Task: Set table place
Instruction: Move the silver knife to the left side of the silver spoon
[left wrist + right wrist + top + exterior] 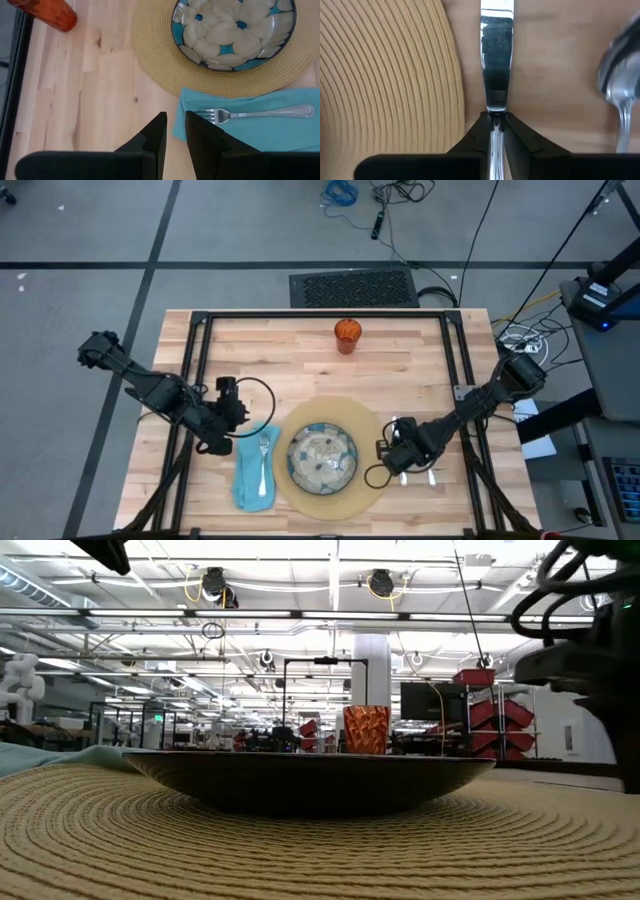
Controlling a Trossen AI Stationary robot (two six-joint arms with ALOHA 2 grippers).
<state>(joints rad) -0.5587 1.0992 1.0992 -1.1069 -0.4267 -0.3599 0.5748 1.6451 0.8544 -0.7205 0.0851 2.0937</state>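
A blue-patterned plate (322, 458) sits on the round tan placemat (372, 442). To its left a teal napkin (250, 480) lies on the table with a silver fork (265, 460) on it. The orange cup (347, 335) stands at the far middle. My right gripper (393, 448) is just right of the placemat, shut on a silver knife (496, 60). A spoon (619, 95) lies beside the knife. My left gripper (225, 422) hovers at the napkin's far left corner, its fingers (159, 134) a narrow gap apart and empty. My right gripper pinches the knife between its two fingers where the blade meets the handle (495, 111). The fingers lie along the knife, and the blade points straight out ahead of them beside the placemat's edge (451, 75). Whether the knife rests on the table, I cannot tell.
The black metal frame (200, 360) runs along the table's edges. Bare wood lies between the cup and the placemat (300, 370). In the low view the plate (300, 780) and placemat (300, 850) fill the foreground, with the cup (366, 730) behind.
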